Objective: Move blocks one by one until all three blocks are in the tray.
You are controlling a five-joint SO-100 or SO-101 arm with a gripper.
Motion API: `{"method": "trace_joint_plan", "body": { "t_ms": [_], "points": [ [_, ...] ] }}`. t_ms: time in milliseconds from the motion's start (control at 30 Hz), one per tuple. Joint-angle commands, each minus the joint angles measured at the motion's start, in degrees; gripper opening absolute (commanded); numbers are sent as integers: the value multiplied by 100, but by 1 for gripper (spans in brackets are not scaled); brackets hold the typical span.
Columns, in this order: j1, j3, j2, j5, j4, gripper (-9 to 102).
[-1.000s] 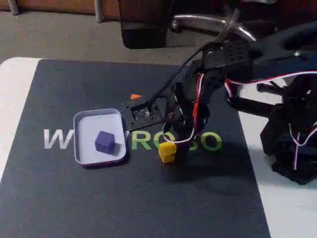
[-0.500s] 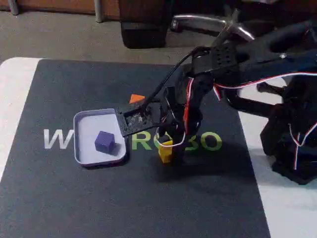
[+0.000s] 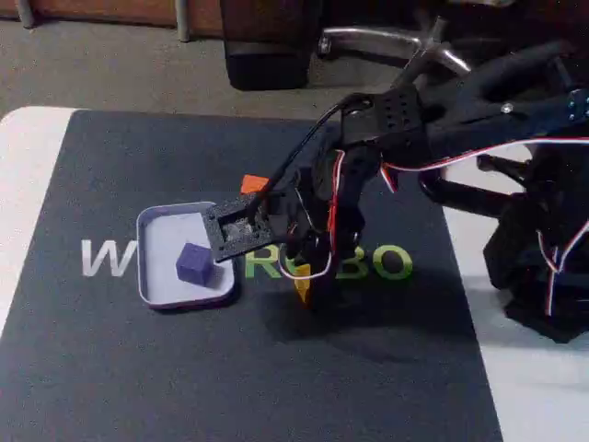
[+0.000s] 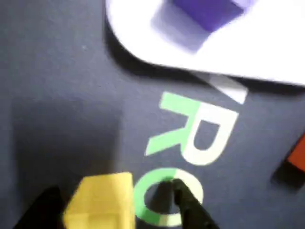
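In the wrist view the yellow block [image 4: 102,200] sits on the dark mat between my gripper's [image 4: 112,191] two black fingers, with a gap left on its right side; the gripper is open. From the fixed view, the gripper [image 3: 308,279] is low over the yellow block [image 3: 301,289], hiding most of it. The purple block [image 3: 194,262] rests inside the pale tray [image 3: 156,230], also seen at the top of the wrist view as the purple block [image 4: 209,12] in the tray [image 4: 248,57]. The orange block [image 3: 253,184] lies on the mat behind the arm, orange block [image 4: 298,155].
A dark mat [image 3: 138,368] with white and green letters covers the white table [image 3: 23,175]. The arm's black base [image 3: 543,267] stands at the right. Chair legs [image 3: 386,41] and the floor lie beyond the table.
The arm has swung left and lowered over the yellow block, which is now mostly covered in the fixed view. The purple block and the tray have stayed put.
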Motion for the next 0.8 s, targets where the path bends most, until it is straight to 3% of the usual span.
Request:
{"method": "trace_joint_plan", "body": {
  "t_ms": [0,567,767],
  "points": [
    [-9,-220,18,35,-35,24],
    [44,-229,-35,35,-35,2],
    [26,-396,-44,686,-35,-6]
  ]
}}
